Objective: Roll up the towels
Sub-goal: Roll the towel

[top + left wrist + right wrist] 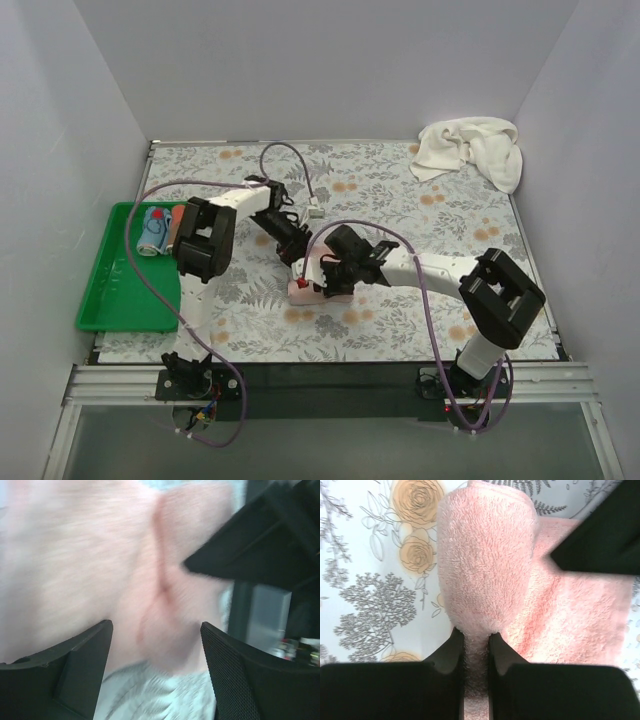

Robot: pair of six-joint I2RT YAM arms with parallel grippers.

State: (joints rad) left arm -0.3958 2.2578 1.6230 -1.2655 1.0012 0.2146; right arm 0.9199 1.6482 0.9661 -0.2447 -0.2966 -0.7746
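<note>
The small salmon-pink towel (303,291) lies mid-table, partly folded over itself. My right gripper (476,635) is shut on a rolled fold of this pink towel (485,555), the cloth pinched tight between its jaws. My left gripper (156,627) hovers just over the same pink towel (100,570) with its jaws apart and nothing between them; that view is blurred. In the top view the left gripper (293,250) and the right gripper (325,281) meet over the towel. The long cream-white towel (470,150) sits crumpled at the far right corner.
A green tray (110,295) stands at the left edge with a rolled blue towel (155,232) and a rolled orange-brown towel at its far end. A black part of the other arm (600,540) juts in at the upper right of the right wrist view. White walls enclose the floral tabletop (400,330).
</note>
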